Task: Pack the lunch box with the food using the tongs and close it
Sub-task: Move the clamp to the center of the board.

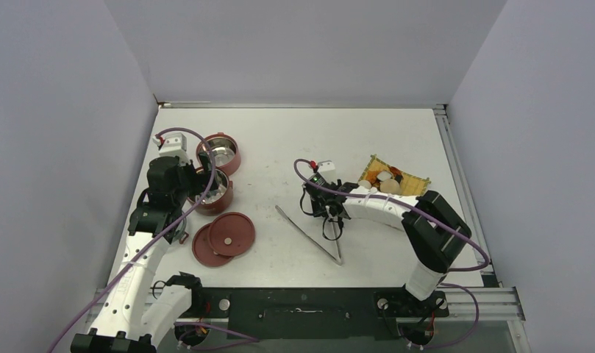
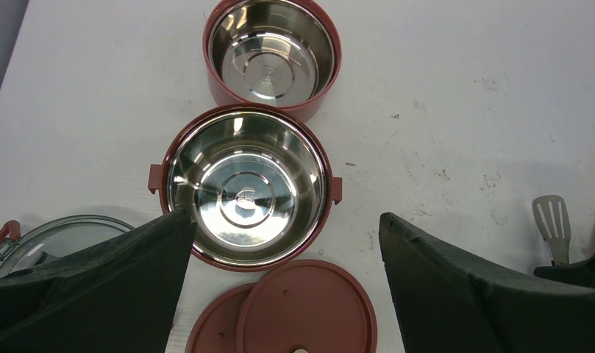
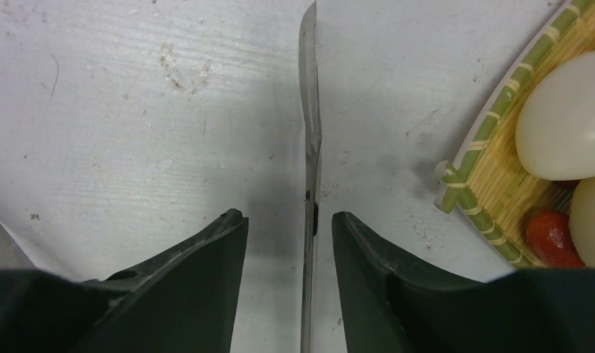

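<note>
**Right pincer straddling the tongs, nothing gripped yet**

Nearest the bases, the two dark-red lids (image 1: 232, 232) lie overlapped on the counter (image 1: 316, 147). Just right of them the tongs (image 1: 305, 234) lie flat in a narrow V. The right pincer (image 3: 288, 220) hangs over one arm of it. Its fingers (image 3: 206, 279) are parted, and the thin blade runs between them, closer to one side. As far as I can see it isn't pinched.

The left pincer (image 2: 287, 220) is spread wide with nothing in it, over the near bowl (image 2: 246, 191) of the lunch box (image 1: 222, 154). The far bowl (image 2: 271, 51) is just behind. Both are bare steel inside. All the food (image 1: 386, 180) sits on the yellow mat (image 3: 493, 125), back right.

What worries me is that the blade is thin, slick and on its edge on the counter. Closing off-centre could shove it sideways or spin the V instead of lifting it. And catching only one arm means no squeeze, so those pale balls (image 3: 566, 118) would roll off.
</note>
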Motion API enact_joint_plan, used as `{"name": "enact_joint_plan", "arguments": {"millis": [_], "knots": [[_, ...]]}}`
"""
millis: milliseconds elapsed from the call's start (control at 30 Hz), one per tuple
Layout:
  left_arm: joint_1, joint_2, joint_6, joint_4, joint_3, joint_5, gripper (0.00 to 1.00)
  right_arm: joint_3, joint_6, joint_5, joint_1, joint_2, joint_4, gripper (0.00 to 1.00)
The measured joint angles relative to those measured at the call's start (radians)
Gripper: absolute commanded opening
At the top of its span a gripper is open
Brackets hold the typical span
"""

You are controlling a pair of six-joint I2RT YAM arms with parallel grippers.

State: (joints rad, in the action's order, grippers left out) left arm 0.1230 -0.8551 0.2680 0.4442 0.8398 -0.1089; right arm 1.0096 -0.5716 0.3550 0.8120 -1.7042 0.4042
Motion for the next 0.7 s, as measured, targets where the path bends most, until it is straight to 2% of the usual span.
{"name": "enact_joint_plan", "arguments": {"millis": [100, 233, 400, 467, 533, 700], "knots": [[0.0, 0.0, 0.0, 0.0, 0.0, 0.0, 0.96, -0.015, 0.021, -0.039, -0.002, 0.032, -0.012, 0.67], [0.0, 0.0, 0.0, 0.0, 0.0, 0.0, 0.96, -0.092, 0.068, -0.1, -0.008, 0.156, -0.05, 0.84], [0.0, 0.0, 0.0, 0.001, 0.0, 0.0, 0.96, -0.206, 0.121, -0.202, -0.02, 0.303, -0.107, 0.98], [0.0, 0.0, 0.0, 0.0, 0.0, 0.0, 0.96, -0.243, 0.14, -0.253, -0.021, 0.337, -0.123, 1.0], [0.0, 0.0, 0.0, 0.001, 0.0, 0.0, 0.96, -0.271, 0.154, -0.3, -0.02, 0.356, -0.135, 0.95], [0.0, 0.0, 0.0, 0.001, 0.0, 0.0, 0.96, -0.322, 0.168, -0.363, -0.001, 0.387, -0.146, 0.94]]}}
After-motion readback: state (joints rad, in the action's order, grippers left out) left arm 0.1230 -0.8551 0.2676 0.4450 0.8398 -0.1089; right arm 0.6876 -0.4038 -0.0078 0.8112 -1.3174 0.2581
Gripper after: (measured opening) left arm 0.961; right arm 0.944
